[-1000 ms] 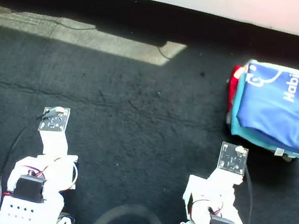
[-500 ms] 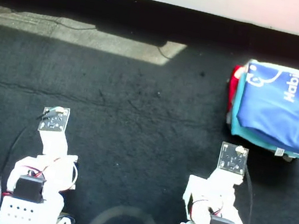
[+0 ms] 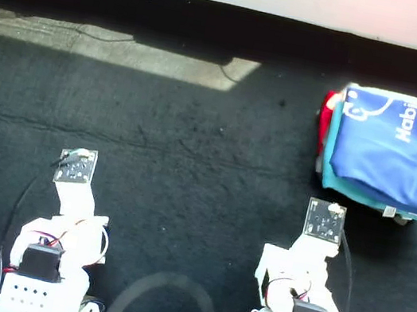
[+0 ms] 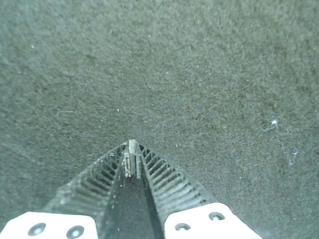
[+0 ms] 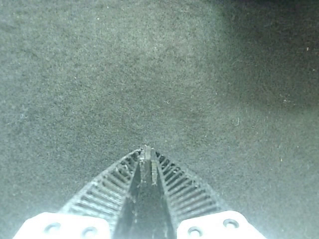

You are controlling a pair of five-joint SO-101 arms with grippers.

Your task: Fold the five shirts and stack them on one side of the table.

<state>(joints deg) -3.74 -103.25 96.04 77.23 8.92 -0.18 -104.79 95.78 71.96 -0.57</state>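
Note:
A stack of folded shirts (image 3: 391,152) lies at the table's far right, a blue one on top, teal beneath it and red showing at the stack's left edge. Both arms sit folded back at the near edge, well apart from the stack. My left gripper (image 4: 131,146) is shut with nothing in it, its tips meeting just above the dark cloth. My right gripper (image 5: 147,149) is shut and empty too, over bare cloth. In the high view the left arm (image 3: 75,169) is near left and the right arm (image 3: 325,219) near right, below the stack.
A dark felt-like cloth (image 3: 191,161) covers the table. A bright strip of sunlight (image 3: 114,49) crosses its far left part. A thin cable (image 3: 232,70) lies near the back edge. A pale wall runs behind the table.

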